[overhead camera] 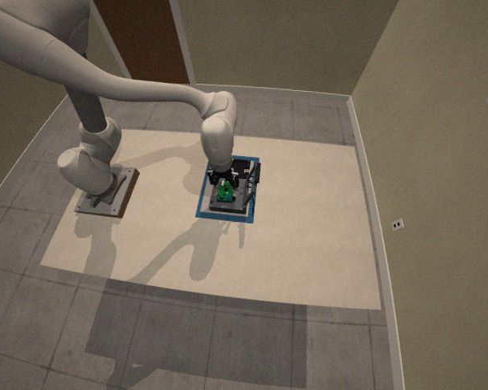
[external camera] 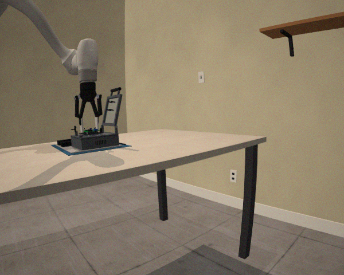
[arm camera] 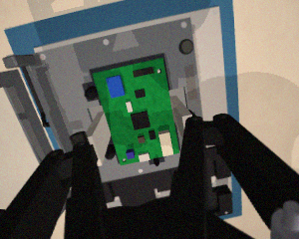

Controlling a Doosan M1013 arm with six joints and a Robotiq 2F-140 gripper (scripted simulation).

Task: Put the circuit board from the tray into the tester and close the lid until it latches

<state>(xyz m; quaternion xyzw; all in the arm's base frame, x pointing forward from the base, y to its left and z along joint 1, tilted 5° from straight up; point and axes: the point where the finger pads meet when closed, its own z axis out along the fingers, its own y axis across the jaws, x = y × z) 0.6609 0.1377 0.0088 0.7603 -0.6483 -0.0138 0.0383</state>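
Pale tabletop (overhead camera: pixel 311 231) (external camera: pixel 178 148) (arm camera: pixel 274 45): gripper (overhead camera: pixel 224 185) (external camera: pixel 89 129) (arm camera: pixel 140 115) straddles circuit board (overhead camera: pixel 224 192) (external camera: pixel 90 130) (arm camera: pixel 151 102), jaws partly apart, cannot tell if clamped; raised lid (overhead camera: pixel 248 198) (external camera: pixel 112 110) (arm camera: pixel 27 117), wrist view, nine o'clock.
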